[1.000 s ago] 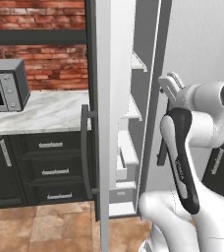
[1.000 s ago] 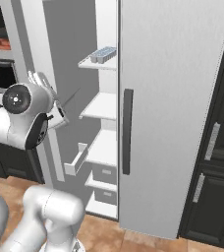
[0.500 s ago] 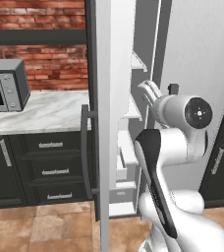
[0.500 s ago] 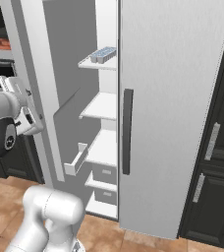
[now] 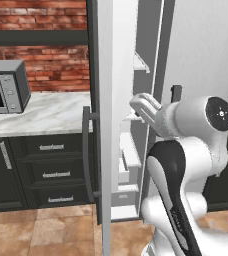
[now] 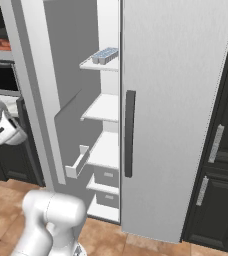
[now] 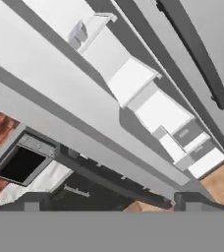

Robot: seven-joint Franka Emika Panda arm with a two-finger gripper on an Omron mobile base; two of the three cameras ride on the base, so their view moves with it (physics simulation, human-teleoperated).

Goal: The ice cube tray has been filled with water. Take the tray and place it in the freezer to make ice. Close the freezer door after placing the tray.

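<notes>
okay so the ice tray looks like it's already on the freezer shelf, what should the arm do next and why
Probably swing the open gripper toward the outer face of the freezer door and push it shut. The ice cube tray already sits on an upper freezer shelf, the gripper holds nothing, and the door still stands wide open.

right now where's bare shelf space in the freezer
The shelf under the top one is bare, bordered by the back wall and the closed fridge door. The next shelf down is bare too. The top shelf carries the ice cube tray near its front edge, leaving its right part free.
</notes>
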